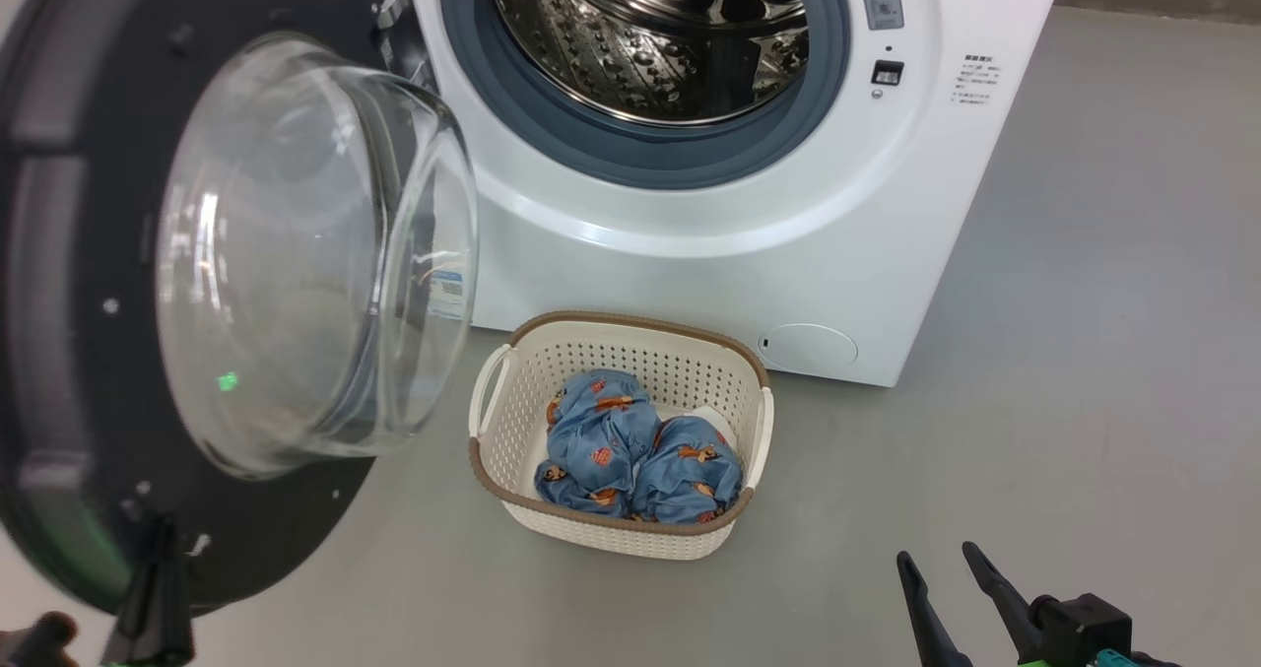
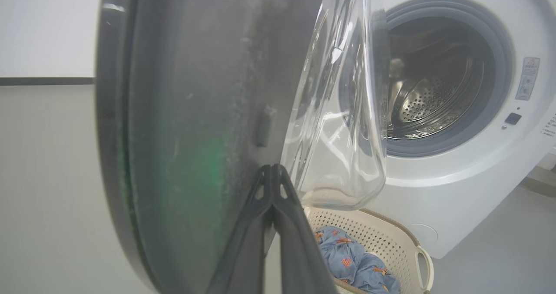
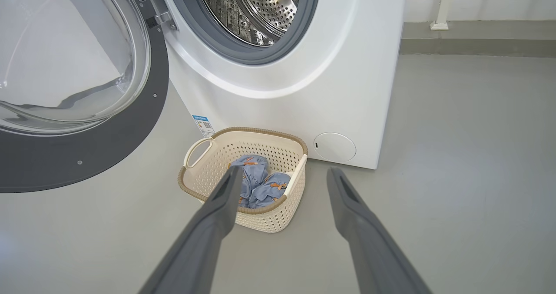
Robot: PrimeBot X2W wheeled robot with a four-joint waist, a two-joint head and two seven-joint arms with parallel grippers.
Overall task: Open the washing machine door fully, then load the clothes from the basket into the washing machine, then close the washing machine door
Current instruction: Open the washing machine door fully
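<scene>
door (image 1: 236, 273) open | left gripper (image 2: 272, 170) fingers together, tips at door's black rim | right gripper (image 3: 284, 174) fingers apart, empty | clothes (image 1: 640, 450) in basket (image 1: 630, 539) by washing machine (image 1: 690, 273)

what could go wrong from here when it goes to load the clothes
The shut left pincer seems to rest only its tips on the dark rim of the washing machine door; it could slip, and the door might swing towards closed.
The open right pincer may snag the perforated wall of the basket and drag it while reaching for the clothes.
</scene>
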